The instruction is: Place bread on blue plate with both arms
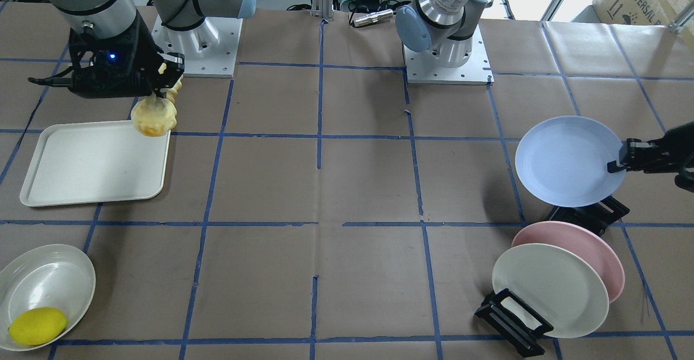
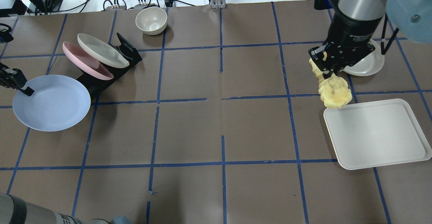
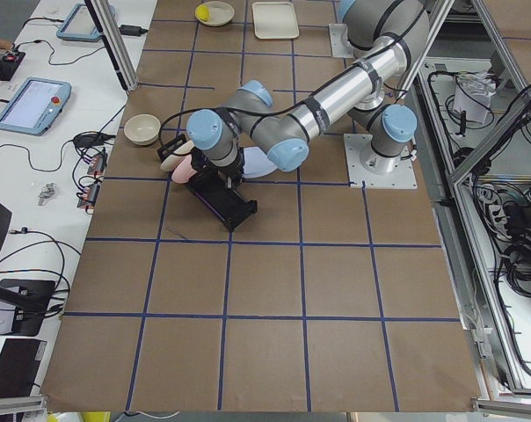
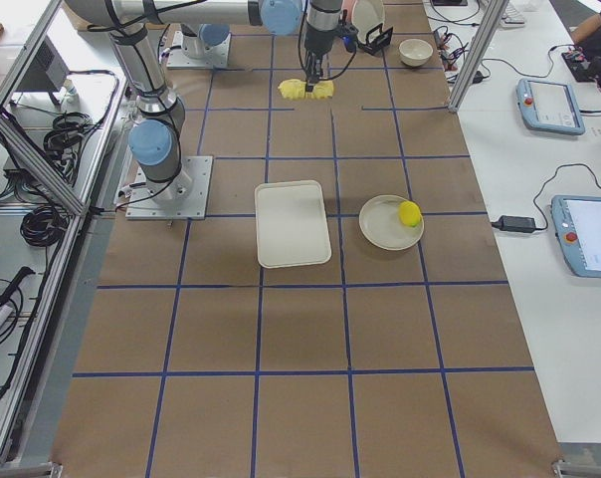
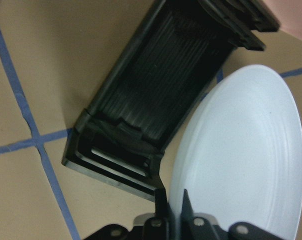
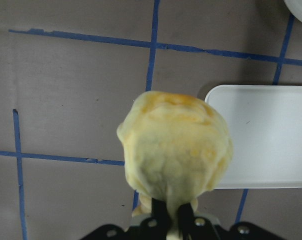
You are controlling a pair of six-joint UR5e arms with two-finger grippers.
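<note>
Seemingly soft, the bread (image 2: 334,90) is pinched around its middle by the right gripper (image 2: 323,69), the rim of the blue plate (image 2: 50,104) by the left gripper (image 2: 24,89).

1. Light was bright and even from overhead; the brown worktop (image 2: 256,129) looked matte.
2. Soft, faint shadows lay beside the blue plate (image 2: 50,104).
3. Up close, the bread (image 6: 176,150) looked slightly soft-focused, and the background behind the robot washed out white.
</note>
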